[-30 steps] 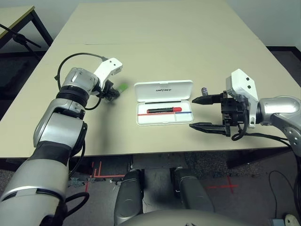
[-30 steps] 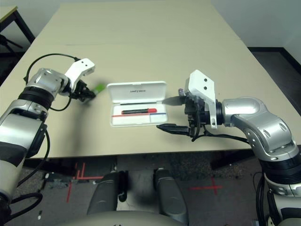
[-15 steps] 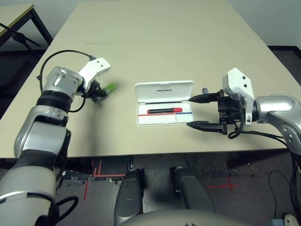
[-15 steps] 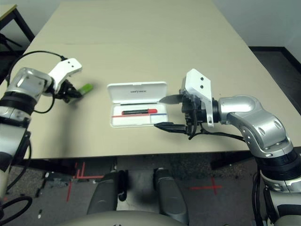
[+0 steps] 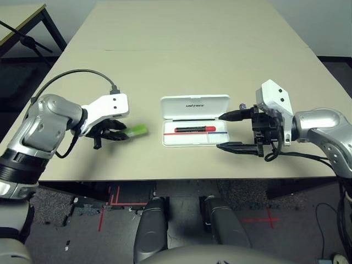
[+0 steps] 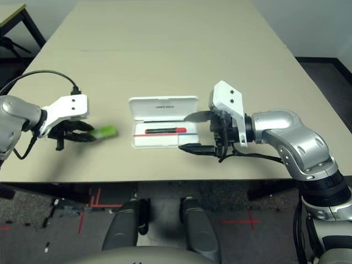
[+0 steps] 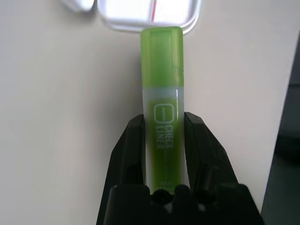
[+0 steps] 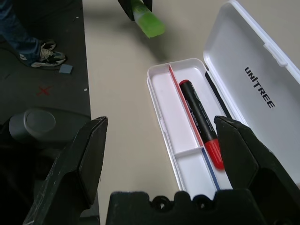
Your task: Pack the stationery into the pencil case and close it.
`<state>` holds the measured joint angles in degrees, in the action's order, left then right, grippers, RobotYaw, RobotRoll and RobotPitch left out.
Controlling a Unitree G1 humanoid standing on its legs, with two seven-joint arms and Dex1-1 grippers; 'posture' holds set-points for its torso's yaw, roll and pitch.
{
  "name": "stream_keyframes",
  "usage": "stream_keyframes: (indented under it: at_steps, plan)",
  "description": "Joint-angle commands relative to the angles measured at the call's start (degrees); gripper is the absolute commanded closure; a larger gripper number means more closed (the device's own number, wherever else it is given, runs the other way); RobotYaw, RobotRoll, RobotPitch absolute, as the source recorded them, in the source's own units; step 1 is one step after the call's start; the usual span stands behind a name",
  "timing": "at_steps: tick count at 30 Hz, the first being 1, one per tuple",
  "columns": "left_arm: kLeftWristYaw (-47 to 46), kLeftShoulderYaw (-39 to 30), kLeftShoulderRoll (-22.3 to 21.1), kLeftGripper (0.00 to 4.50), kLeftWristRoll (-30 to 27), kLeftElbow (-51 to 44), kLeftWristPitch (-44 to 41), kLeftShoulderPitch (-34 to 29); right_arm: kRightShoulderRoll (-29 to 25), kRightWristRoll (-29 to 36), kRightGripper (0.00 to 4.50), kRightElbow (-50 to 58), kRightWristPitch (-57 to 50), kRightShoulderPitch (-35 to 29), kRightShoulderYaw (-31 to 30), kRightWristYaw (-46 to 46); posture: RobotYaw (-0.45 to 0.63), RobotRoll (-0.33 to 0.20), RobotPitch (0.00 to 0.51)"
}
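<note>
The white pencil case (image 5: 212, 99) lies open at the table's middle, its UNITREE lid (image 8: 243, 51) folded back flat. The black marker (image 5: 193, 130) with a red cap lies in its tray. Left of the case, my left gripper (image 5: 118, 133) is shut on the flat light-green stick (image 7: 162, 70), which points toward the case just above the table. My right gripper (image 5: 220, 132) stands open at the case's right end, nothing between its fingers. The tiny purplish block (image 5: 241, 105) sits on the table just behind the right gripper's far finger.
The beige table (image 5: 181, 49) stretches far behind the case. Its front edge runs close below both grippers. Another table (image 5: 16, 14) stands off the far left corner. A person's shoes (image 8: 44, 54) are on the dark floor.
My left arm has swung toward the table's near edge with the green stick, which now points at the case. The right gripper has edged slightly closer to the case.
</note>
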<state>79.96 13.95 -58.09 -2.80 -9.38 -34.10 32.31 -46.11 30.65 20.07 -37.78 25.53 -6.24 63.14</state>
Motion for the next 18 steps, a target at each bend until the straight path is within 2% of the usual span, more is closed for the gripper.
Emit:
stream_keyframes:
  at_steps: [1, 6, 10, 18]
  plan:
    - [0.66, 0.98, -0.01, 3.44, -1.52, -4.16, -1.82, 0.98, -0.51, -1.14, 0.0, -0.72, 1.32, -0.53, -1.04, 1.18, 0.01, 0.0, 0.158]
    - [-0.42, 5.49, 4.31, 3.44, 0.12, -4.19, -2.26, 5.53, -0.76, -2.01, 0.0, -1.35, 2.38, -1.42, -1.11, 2.26, 0.01, 0.0, 0.157]
    - [-2.05, 10.23, 9.67, 3.44, 2.47, -1.15, -2.47, 10.0, -0.71, -2.76, 0.0, -1.68, 2.87, -1.52, -1.5, 2.7, 0.01, 0.0, 0.157]
    - [-2.35, 16.63, 17.43, 3.44, 4.49, 4.17, -1.25, 14.63, -1.26, -3.5, 0.0, -1.46, 3.29, -2.75, -1.03, 3.08, -0.01, 0.0, 0.159]
